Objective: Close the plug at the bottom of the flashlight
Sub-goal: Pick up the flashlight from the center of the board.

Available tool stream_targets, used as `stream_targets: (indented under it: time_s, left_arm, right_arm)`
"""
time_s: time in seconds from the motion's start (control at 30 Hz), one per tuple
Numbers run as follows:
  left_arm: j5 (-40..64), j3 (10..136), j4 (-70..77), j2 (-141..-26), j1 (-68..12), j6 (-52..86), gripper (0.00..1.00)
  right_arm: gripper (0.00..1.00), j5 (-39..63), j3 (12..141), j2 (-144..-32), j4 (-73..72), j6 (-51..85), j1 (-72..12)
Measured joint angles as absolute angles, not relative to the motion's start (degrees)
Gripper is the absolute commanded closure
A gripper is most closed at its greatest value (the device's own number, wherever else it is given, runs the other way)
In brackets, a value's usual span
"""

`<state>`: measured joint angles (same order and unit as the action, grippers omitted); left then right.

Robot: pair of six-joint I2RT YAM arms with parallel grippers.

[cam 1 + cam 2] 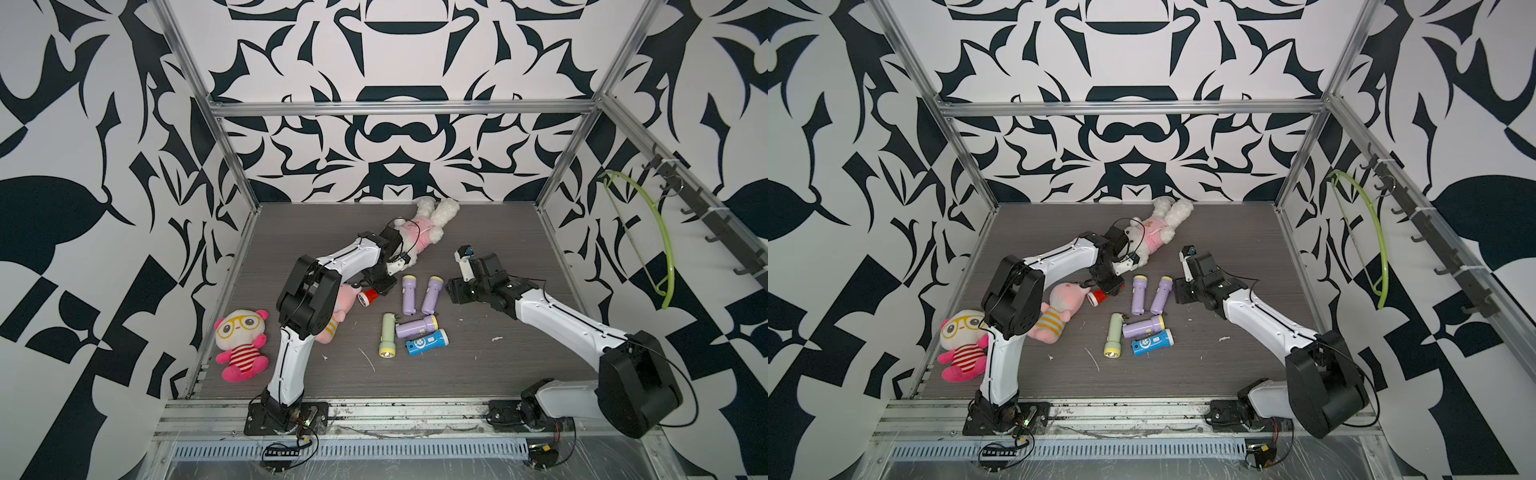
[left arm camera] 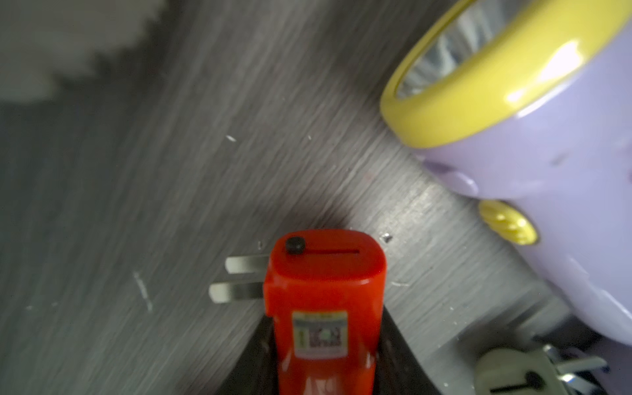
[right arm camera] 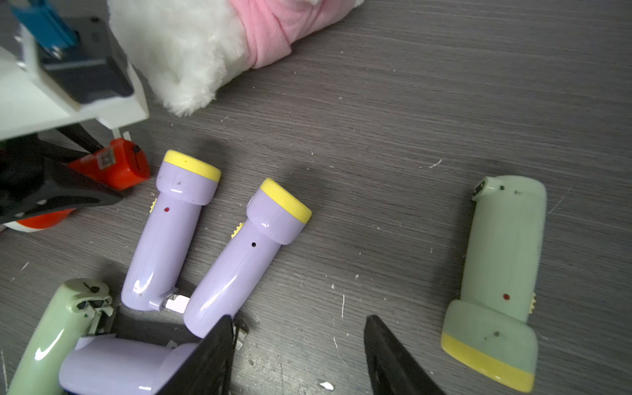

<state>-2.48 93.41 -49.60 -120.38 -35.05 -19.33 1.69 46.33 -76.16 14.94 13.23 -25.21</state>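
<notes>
My left gripper point(image 2: 325, 345) is shut on a red flashlight point(image 2: 325, 301), its black fingers point(image 2: 263, 352) pressed against both sides of the body. The flashlight's bottom end faces the wrist camera. Two metal plug prongs point(image 2: 236, 278) stick out sideways from that end, and a black slider knob point(image 2: 294, 244) sits at one end of a slot there. In both top views the red flashlight point(image 1: 369, 297) point(image 1: 1100, 296) lies low over the table under the left gripper point(image 1: 380, 286). My right gripper point(image 3: 299, 321) point(image 1: 451, 291) stands open with bare table between its fingers.
Two purple flashlights point(image 1: 409, 295) point(image 1: 432, 295) lie beside the red one. A third purple one point(image 1: 415, 326), a green one point(image 1: 388, 334) and a blue one point(image 1: 427, 343) lie nearer. Another pale green flashlight point(image 3: 502, 273) lies by the right gripper. Plush toys point(image 1: 424, 228) point(image 1: 343, 299) point(image 1: 241, 340) lie around.
</notes>
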Motion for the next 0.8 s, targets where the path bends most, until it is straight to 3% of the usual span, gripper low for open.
stream_targets:
  time_s: [0.47, 0.7, 0.8]
  left_arm:
    - [0.86, 86.98, -35.09, -95.39, -36.51, -14.74, 0.87]
    - [5.89, 78.02, -25.74, -86.13, -36.97, -9.76, 1.0]
    - [7.14, 74.04, -21.47, -81.45, -36.97, -7.16, 1.0]
  right_arm:
    - [0.39, 1.76, 46.76, -71.94, 18.2, 15.07, -25.21]
    - [0.39, 2.09, 46.81, -69.19, 20.51, 16.1, -25.21]
    - [0.39, 2.42, 47.11, -68.23, 21.69, 16.45, -25.21]
